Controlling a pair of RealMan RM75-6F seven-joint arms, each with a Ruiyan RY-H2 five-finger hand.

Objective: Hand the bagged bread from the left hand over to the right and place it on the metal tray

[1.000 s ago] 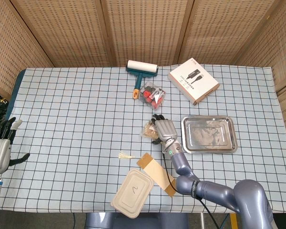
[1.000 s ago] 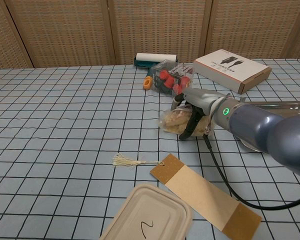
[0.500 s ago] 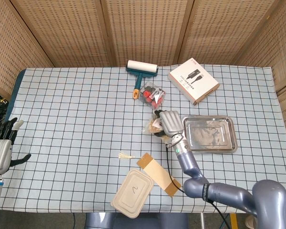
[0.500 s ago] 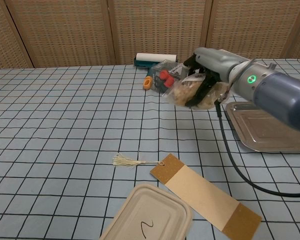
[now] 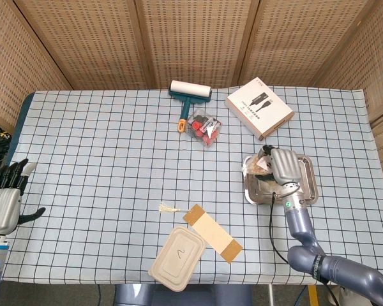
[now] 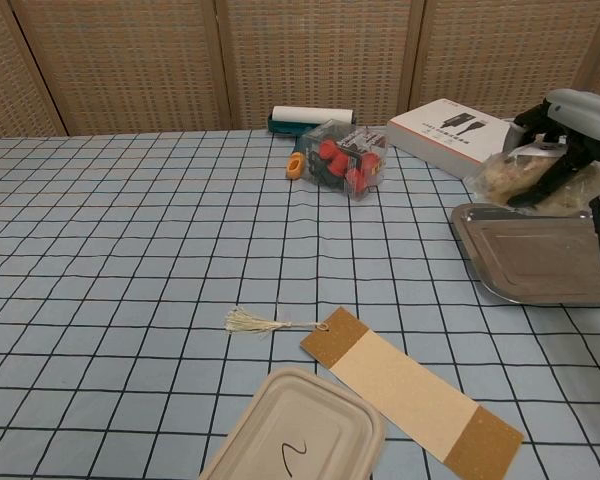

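1. Your right hand (image 5: 282,167) is holding the bagged bread (image 6: 525,170), with its fingers (image 6: 546,184) curled round the bag.
2. The bread is up in the air over the metal tray (image 5: 310,192). From the chest view it looks lifted off the tray, above the far left part of it.
3. In the head view the bag (image 5: 258,167) pokes out on the left side of your right hand, over the tray's left end.
4. Your left hand (image 5: 5,197) is far off at the left edge of the bench (image 5: 102,146). It holds nothing and its fingers (image 5: 14,171) look spread, though you only see it from the back, so I am not fully sure.
5. A white box (image 5: 259,108) lies behind the tray, near the back of the bench.
6. A lint roller (image 5: 189,95) and a clear pack of red things (image 5: 203,127) sit close together in the middle at the back.
7. Near the front you have a paper lid (image 5: 177,257), a brown card strip (image 5: 212,233) beside it, and a small tassel (image 5: 168,207) just left of the strip.
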